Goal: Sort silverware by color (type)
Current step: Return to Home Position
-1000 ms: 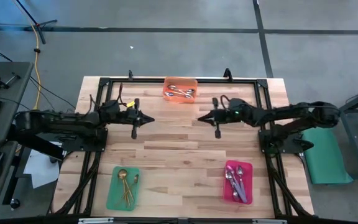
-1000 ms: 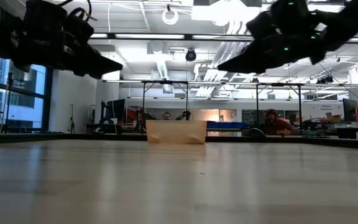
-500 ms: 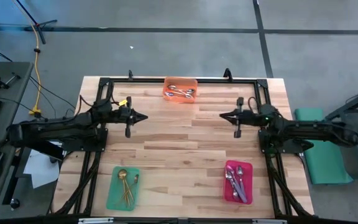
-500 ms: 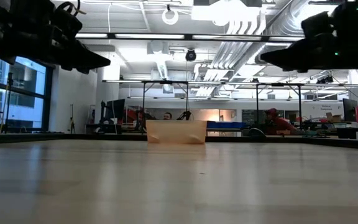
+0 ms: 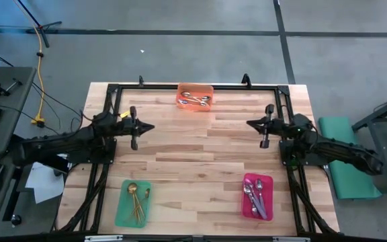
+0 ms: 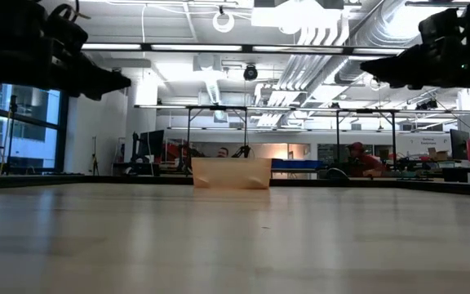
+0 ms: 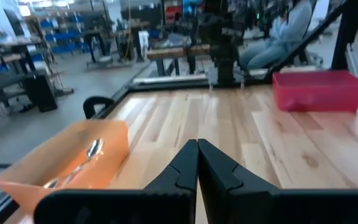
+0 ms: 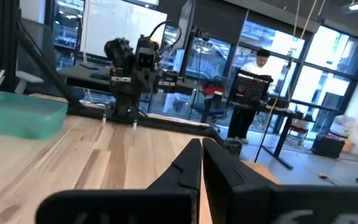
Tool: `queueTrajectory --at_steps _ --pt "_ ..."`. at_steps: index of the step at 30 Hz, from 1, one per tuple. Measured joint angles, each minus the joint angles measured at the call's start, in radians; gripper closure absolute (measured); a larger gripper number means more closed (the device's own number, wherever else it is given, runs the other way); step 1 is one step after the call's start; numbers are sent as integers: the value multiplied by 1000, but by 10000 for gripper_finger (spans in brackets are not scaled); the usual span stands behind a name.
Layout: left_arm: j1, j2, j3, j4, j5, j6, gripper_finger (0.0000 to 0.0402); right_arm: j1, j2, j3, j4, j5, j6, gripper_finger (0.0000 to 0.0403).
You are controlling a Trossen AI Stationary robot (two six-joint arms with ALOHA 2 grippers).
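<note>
Seen from above, the silver spoons lie in the orange rectangular plastic tray [image 5: 207,89] at the middle of one edge of the pale wooden table [image 5: 200,158]. Toward the opposite edge, the slim gold spoons [image 5: 137,200] lie in the green plastic tray [image 5: 122,216] on the left, and what look like purple-handled silver spoons [image 5: 255,197] lie in the pink plastic tray [image 5: 268,180] on the right. The low view shows only the trays' walls, with the spoons hidden behind them. The left gripper [image 5: 146,126] and right gripper [image 5: 252,124] hang above bare wood at either side, tips facing each other, well apart. Their wrist views show what the overhead cannot: each pair of dark fingers [image 7: 179,171] is pressed together, clenched on nothing.
</note>
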Motion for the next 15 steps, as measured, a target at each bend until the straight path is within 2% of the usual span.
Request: queueTrajectory --at_steps 10,15 --pt "0 -262 -25 -175 -4 -5 401 -10 -180 0 -157 0 8 403" --pt "0 -398 -25 -282 -54 -4 401 -10 -265 0 -224 10 7 403"
